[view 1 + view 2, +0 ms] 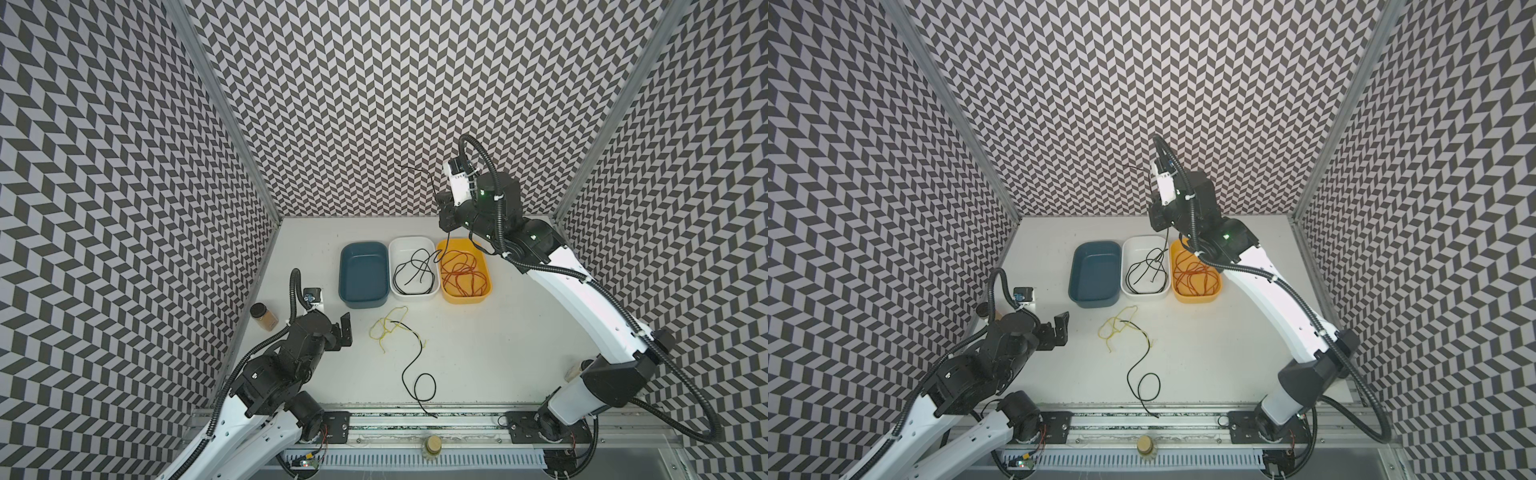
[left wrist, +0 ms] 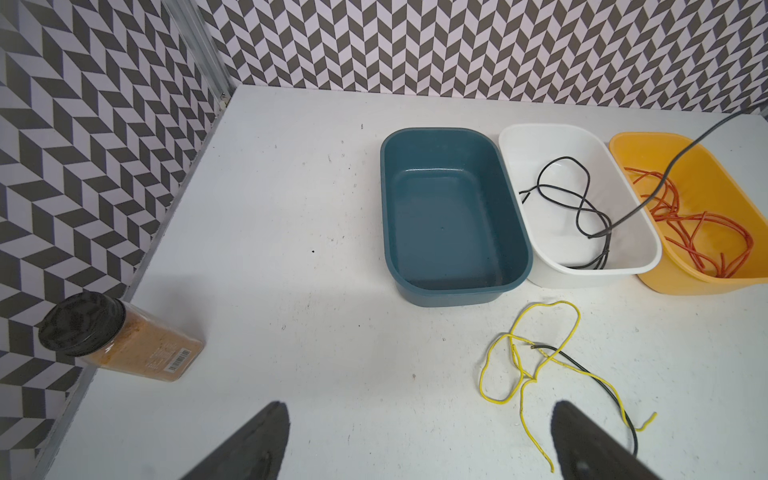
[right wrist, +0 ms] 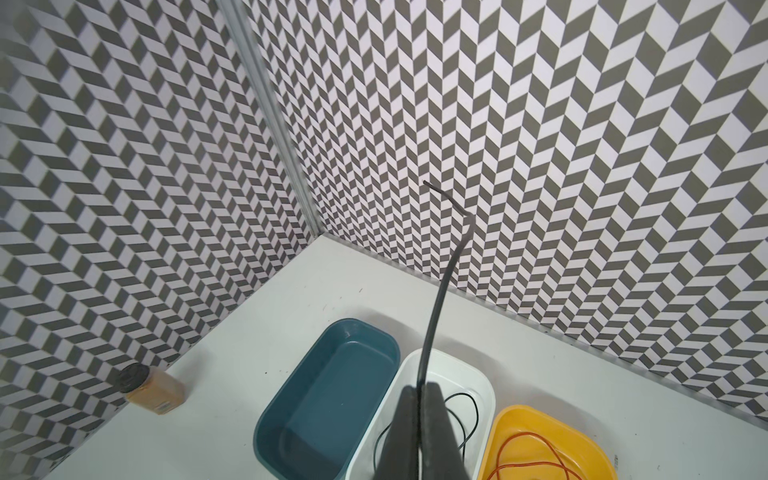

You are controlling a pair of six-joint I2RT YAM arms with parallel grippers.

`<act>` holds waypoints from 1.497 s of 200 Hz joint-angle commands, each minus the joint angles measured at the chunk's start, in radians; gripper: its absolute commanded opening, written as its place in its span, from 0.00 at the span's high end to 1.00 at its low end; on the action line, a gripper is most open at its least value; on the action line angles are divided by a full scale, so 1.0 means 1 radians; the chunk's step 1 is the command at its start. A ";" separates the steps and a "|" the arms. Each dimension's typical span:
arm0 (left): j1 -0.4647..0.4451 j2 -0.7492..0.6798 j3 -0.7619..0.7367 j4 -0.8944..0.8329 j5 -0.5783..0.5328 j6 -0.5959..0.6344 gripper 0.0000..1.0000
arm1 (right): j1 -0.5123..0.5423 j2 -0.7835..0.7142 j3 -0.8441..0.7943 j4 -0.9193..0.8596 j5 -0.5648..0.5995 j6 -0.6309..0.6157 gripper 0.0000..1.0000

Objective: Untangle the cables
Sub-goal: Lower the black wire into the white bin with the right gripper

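I see the right gripper (image 3: pixel 420 390) raised above the back of the table, its jaws pinched tight on 1 thin black cable (image 3: pixel 439 297). That cable runs roughly upright through the fingers. Its short free end rises above them and kinks over toward the left arm's side in both top views. The lower run drops into the white tray (image 1: pixel 415 296), where the rest lies in loose, crossing loops. It is string-thin, matte and dark. The orange-red cable (image 1: pixel 461 270) sits coiled in several overlapping rings inside the yellow tray (image 1: pixel 465 300), with no clear long axis. On the bare table in front of the trays, the pale yellow cable (image 2: pixel 577 322) lies in a small, flat tangle of loops. A second black cable (image 1: pixel 404 374) crosses through it. That one's long axis runs from the tangle toward the front edge, with 1 round loop on the way, and its tip reaches the front rail. The left gripper (image 2: pixel 419 407) hovers well above the table, just left of the yellow tangle, jaws spread wide and holding nothing. The blue tray (image 1: pixel 363 303) stands beside the white one, and a spice jar (image 1: pixel 262 316) stands by the left wall.
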 commanded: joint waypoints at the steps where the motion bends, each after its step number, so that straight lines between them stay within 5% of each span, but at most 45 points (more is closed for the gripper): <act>1: -0.003 0.003 -0.010 0.013 0.002 -0.005 0.00 | -0.024 0.046 0.000 0.064 -0.049 0.029 1.00; 44: 0.001 0.006 -0.012 0.016 0.009 -0.003 0.00 | -0.032 0.084 -0.169 0.203 -0.088 0.089 1.00; 125: 0.007 0.010 -0.011 0.018 0.020 0.001 0.00 | -0.015 0.182 -0.247 0.274 -0.179 0.189 1.00; 177: 0.009 0.009 -0.015 0.022 0.023 0.001 0.00 | -0.015 0.205 -0.356 0.351 -0.095 0.232 1.00; 299: 0.017 0.015 -0.016 0.027 0.036 0.004 0.00 | -0.016 0.287 -0.300 0.422 -0.007 0.367 1.00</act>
